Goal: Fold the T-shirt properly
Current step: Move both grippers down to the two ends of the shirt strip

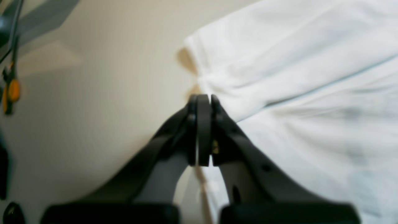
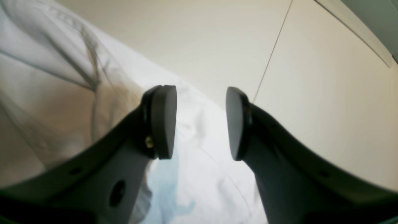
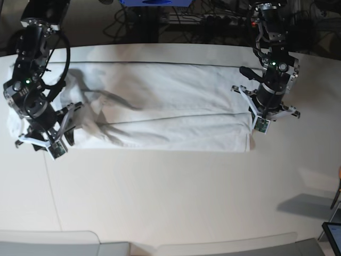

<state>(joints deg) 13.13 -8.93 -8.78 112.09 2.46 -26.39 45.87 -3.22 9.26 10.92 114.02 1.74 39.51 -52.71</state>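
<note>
While wrinkled white cotton T-shirt (image 3: 160, 106) lies folded long on table, you see left gripper (image 1: 203, 102) pressed together at shirt edge, right gripper (image 2: 201, 123) spread above fabric.

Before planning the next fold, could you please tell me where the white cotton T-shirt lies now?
In the base view, the white cotton T-shirt lies as a long band across the off-white tabletop's far half, between the right gripper and the left gripper.
</note>
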